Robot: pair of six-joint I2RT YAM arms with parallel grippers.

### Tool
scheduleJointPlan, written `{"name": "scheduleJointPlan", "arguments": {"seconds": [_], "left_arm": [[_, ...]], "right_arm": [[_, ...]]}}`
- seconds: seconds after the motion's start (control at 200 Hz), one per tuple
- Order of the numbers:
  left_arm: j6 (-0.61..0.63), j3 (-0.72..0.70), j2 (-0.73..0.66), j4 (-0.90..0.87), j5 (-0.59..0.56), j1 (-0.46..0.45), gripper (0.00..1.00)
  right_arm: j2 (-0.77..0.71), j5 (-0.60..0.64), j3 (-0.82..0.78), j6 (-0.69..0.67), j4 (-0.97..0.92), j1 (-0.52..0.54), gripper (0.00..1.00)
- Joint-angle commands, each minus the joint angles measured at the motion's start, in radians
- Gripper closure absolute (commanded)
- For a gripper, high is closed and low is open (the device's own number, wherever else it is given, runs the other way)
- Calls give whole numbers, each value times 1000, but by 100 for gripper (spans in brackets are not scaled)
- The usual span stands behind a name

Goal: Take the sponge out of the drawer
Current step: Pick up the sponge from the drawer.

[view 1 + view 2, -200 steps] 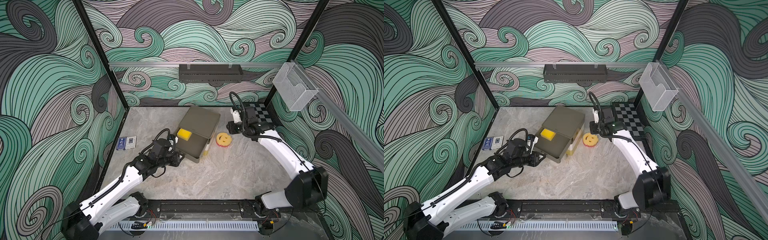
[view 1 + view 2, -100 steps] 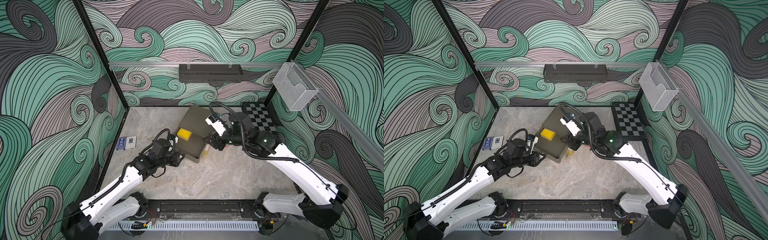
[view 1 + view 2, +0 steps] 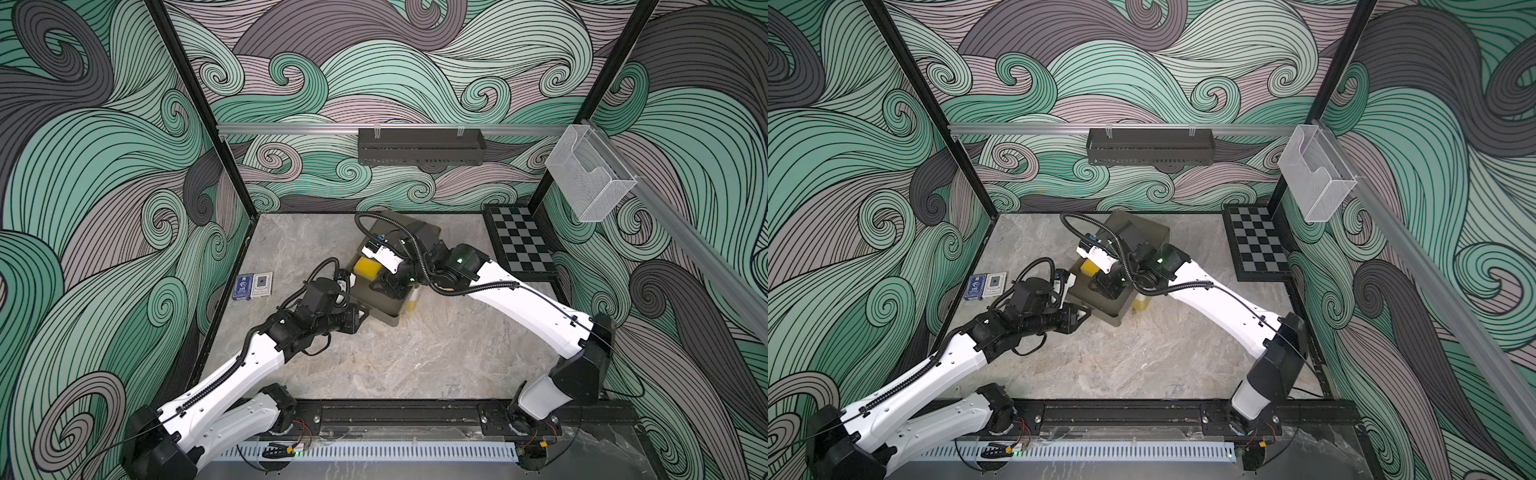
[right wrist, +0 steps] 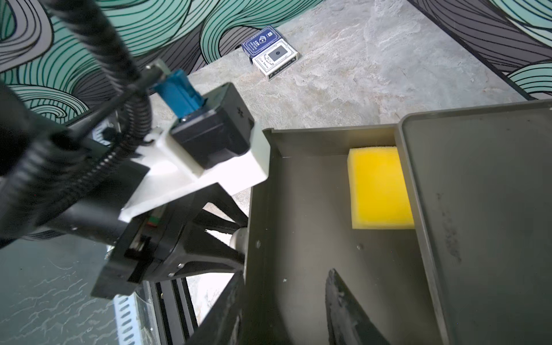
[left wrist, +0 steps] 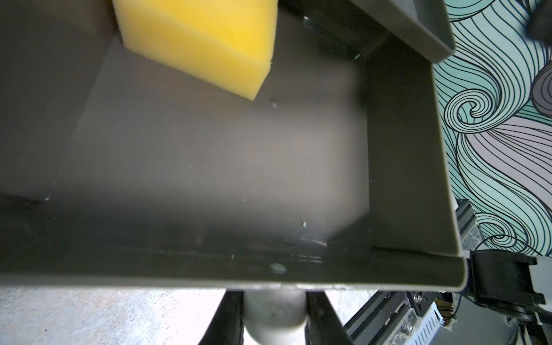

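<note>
The left gripper (image 4: 242, 243) is clenched on the pale round knob (image 5: 274, 310) at the front of the olive drawer (image 5: 403, 149), which is pulled out of its olive cabinet (image 4: 478, 209). The right gripper (image 4: 285, 277) is held over the open drawer, its jaws parted and nothing grasped. The yellow sponge (image 4: 378, 186) is seen lying flat on the drawer floor at the back, near 1 side wall and partly tucked under the cabinet's edge. It is touched by neither gripper: it lies beyond the right gripper's fingers and at the far end from the knob. 2 playing-card boxes, 1 blue (image 4: 263, 41) and 1 white (image 4: 276, 58), are laid touching side by side on the marble tabletop (image 4: 358, 74). Print is borne on both, but it cannot be read.
</note>
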Motion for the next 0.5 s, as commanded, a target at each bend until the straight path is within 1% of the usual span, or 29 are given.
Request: {"name": "scheduleJointPlan", "arguments": {"seconds": [0.0, 0.2, 0.495], "left_arm": [[2, 5, -27, -29, -21, -2, 89], [0, -3, -51, -28, -21, -2, 89], [-22, -43, -76, -10, -12, -2, 89]], "right_arm": [[68, 30, 36, -40, 7, 7, 56], [145, 37, 90, -40, 9, 6, 56], [230, 97, 143, -39, 23, 1, 56]]}}
